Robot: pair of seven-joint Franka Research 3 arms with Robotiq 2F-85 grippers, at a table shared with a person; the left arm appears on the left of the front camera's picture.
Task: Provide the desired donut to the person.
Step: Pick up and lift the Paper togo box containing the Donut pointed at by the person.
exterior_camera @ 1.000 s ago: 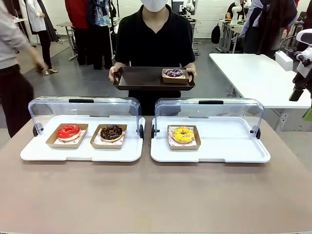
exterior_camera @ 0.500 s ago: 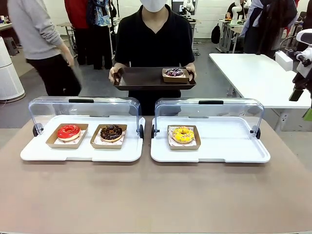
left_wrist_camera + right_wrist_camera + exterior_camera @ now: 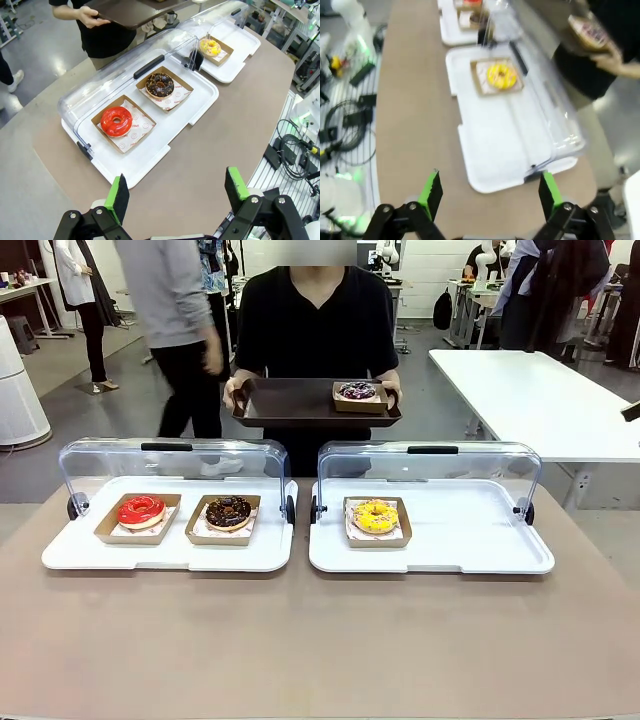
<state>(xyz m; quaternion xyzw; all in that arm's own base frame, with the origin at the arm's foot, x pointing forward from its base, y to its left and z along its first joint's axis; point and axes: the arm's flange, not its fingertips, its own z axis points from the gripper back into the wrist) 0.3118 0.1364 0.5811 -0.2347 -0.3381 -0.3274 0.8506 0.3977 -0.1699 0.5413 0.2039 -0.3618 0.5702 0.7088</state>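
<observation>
- Left gripper (image 3: 177,187): your jaws are wide apart with nothing in them, hanging over the near edge of the table (image 3: 320,640).
- Right gripper (image 3: 490,189): same deal, spread and empty, up above the outer end of the right case (image 3: 480,545).
- Left case (image 3: 170,555): white base, clear lid tipped up at the back. Red donut (image 3: 141,510) on the left and chocolate donut (image 3: 229,512) beside it, each in its own card tray.
- Right case: lid up too, with one yellow donut (image 3: 376,516) in a card tray toward the left end.
- In your way: both raised lids stand between the donuts and the far side, while the near side is open to you.
- Person (image 3: 318,325): at the far edge, holding a brown serving tray (image 3: 290,400) at both ends. A purple donut (image 3: 357,391) in a card tray sits on its right end.
- Wanted donut: can't tell which one.
- Behind: a passer-by in grey (image 3: 180,300), blurred, and a white side table (image 3: 530,390) off right.
</observation>
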